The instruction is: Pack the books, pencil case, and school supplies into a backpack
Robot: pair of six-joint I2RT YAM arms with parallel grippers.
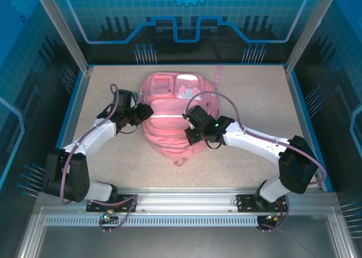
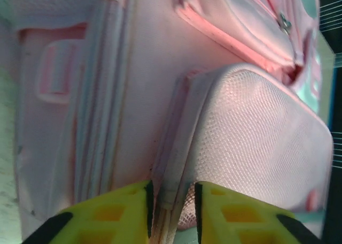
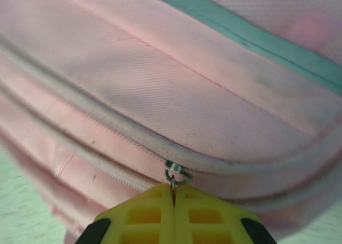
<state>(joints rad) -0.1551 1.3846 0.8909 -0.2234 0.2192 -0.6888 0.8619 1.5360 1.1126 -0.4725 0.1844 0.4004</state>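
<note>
The pink backpack lies flat in the middle of the table, front pockets facing up. My left gripper is at its left side; in the left wrist view its yellow fingers straddle a pale piped seam of the backpack beside a mesh side pocket. My right gripper is over the bag's middle right, shut on the metal zipper pull of the main zipper. Books and pencil case are out of view.
The speckled table is bounded by blue rails left, right and back. A pink strap trails off the backpack's far right corner. Open tabletop lies on both sides of the bag.
</note>
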